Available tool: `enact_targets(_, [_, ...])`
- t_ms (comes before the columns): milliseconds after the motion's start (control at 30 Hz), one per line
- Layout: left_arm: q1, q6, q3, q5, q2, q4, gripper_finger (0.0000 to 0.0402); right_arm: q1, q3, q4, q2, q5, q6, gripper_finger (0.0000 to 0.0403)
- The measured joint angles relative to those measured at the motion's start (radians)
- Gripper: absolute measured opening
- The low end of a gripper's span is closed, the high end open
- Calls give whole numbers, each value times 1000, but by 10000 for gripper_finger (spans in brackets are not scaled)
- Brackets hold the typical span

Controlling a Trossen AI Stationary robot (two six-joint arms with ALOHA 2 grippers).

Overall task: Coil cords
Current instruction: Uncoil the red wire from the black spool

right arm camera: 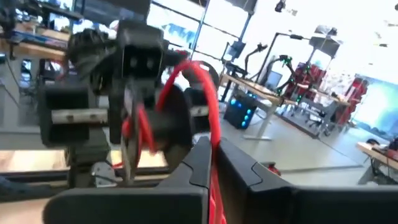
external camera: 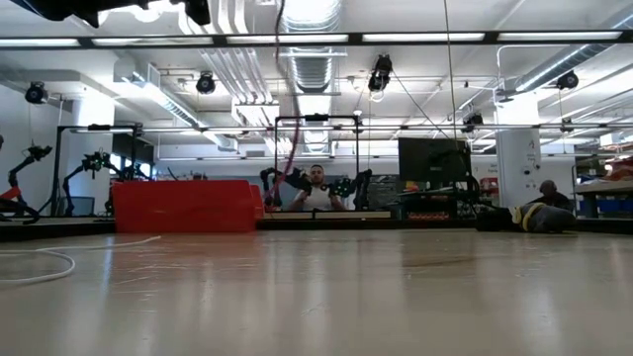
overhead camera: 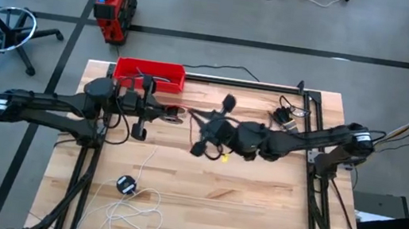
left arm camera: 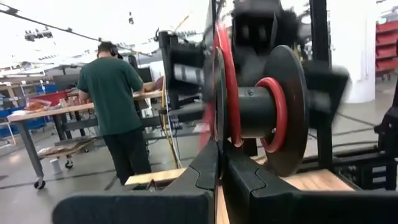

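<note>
Here both arms meet over the middle of the wooden table (overhead camera: 257,194), lifted clear of its surface. The left gripper (overhead camera: 175,114) sits just in front of the red tray (overhead camera: 150,72) at the table's far edge, and its fingers (left arm camera: 205,171) are pressed together on the thin rim of a black spool (left arm camera: 273,112), a round disc piece with a hub. The red cord (left arm camera: 229,81) is wrapped in loops around that hub and against the disc. The right gripper (overhead camera: 203,134) reaches in from the other side, close to the left one, and its fingers (right arm camera: 202,163) are pinched on a stretch of the red cord, which arcs up from between them to the spool in the left gripper. From above the red cord shows only as a short thin line between the two grippers. The white cord (overhead camera: 131,209) lies loose on the near left part of the table, in untidy loops, with its small black disc (overhead camera: 126,185) resting beside the loops and well apart from both grippers. In the room beyond the table a person in a green shirt (left arm camera: 112,93) stands at a workbench, back turned.
</note>
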Motion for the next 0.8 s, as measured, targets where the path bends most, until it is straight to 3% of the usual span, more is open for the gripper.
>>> enact_targets(67, [0,6,0,-21,6,0,0,3,0,-17,-31,-8,-7,5])
enact_targets(200, [0,20,0,-162,23,0,0,12,0,-56,-55,-23,60,5])
enact_targets(400, [-1,19,0,-373,68,43,0,12,2,-76,-21,-192,144,7])
enact_targets(667, [-1,-29,50,-589,138,91,0,12,0,-167,71,-192,222,8])
enact_targets(800, [-1,-13,74,-559,119,84,0,11,0,-341,78,-174,306,9])
